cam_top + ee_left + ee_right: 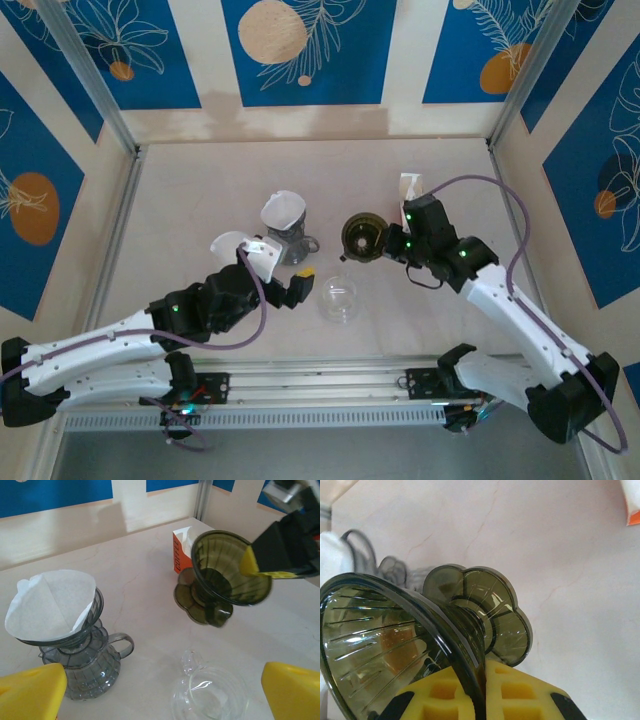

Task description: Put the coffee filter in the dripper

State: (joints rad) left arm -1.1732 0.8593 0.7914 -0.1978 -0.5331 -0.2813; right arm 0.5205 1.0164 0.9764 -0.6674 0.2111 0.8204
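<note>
Top external view is showing the right gripper [388, 243] clamping shut on the rim of the dark olive dripper [362, 237], holding it tilted over the table [200, 190]. Right wrist view: yellow fingers [515, 695] are pinching the dripper wall, the flower-shaped base [490, 615] is pointing away from the camera, and the cone is sitting empty. Left wrist view: the left gripper [160, 690] is hovering with its jaws spread wide, gripping nothing, over a clear glass cup [210, 695]. The white coffee filter [50, 605] is sitting opened inside a grey dripper [95, 612], which is resting on a grey handled carafe [92, 672], well apart from the held dripper. An orange-and-white box [180, 550] is standing just behind the held dripper.
</note>
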